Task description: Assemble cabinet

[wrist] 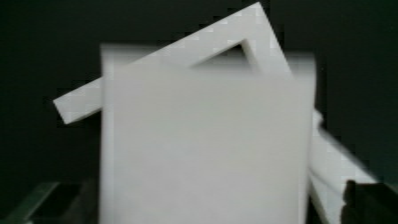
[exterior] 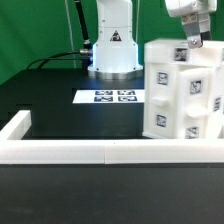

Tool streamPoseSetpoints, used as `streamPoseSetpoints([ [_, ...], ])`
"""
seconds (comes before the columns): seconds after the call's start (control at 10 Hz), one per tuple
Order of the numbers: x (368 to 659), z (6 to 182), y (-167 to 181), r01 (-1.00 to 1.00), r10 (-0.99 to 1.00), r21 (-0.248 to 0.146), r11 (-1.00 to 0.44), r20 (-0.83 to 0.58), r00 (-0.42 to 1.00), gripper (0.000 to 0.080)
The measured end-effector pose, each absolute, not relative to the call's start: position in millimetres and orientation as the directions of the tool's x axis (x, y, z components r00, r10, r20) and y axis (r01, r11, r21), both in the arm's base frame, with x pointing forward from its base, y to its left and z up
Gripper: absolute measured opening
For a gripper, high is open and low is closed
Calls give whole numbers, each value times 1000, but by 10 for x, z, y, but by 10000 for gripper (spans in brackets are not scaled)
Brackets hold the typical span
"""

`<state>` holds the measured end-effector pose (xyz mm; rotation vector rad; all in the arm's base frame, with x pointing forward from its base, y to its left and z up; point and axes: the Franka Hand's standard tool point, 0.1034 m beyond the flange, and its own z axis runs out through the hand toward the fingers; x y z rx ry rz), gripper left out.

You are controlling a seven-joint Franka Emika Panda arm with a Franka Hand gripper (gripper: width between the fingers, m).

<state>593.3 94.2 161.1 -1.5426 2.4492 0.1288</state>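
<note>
The white cabinet [exterior: 183, 95], a boxy body with several black-and-white tags on its faces, stands at the exterior view's right behind the border rail. My gripper [exterior: 194, 42] comes down from the top right onto its upper edge. In the wrist view a white cabinet panel [wrist: 205, 130] fills the space between my dark fingers [wrist: 43, 205], and another white edge sticks out at an angle behind it. The gripper [wrist: 205, 212] is shut on that panel. The cabinet's base is hidden by the rail.
The marker board [exterior: 113, 97] lies flat on the black table in front of the robot base [exterior: 112, 50]. A long low white border rail [exterior: 100, 152] runs along the front and turns back at the exterior view's left. Cables lie behind the base.
</note>
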Motion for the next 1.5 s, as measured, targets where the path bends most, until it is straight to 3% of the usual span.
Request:
streamPoseSetpoints([
  [0.1,5939,1635,939,-899,-877,-58,433,-259,-406,790],
  [0.6,5988,2013,1209,-879,-839,-58,474,-334,-430,797],
  [1.5,5988,1993,1239,-894,-855,-68,443,-330,-399,797],
])
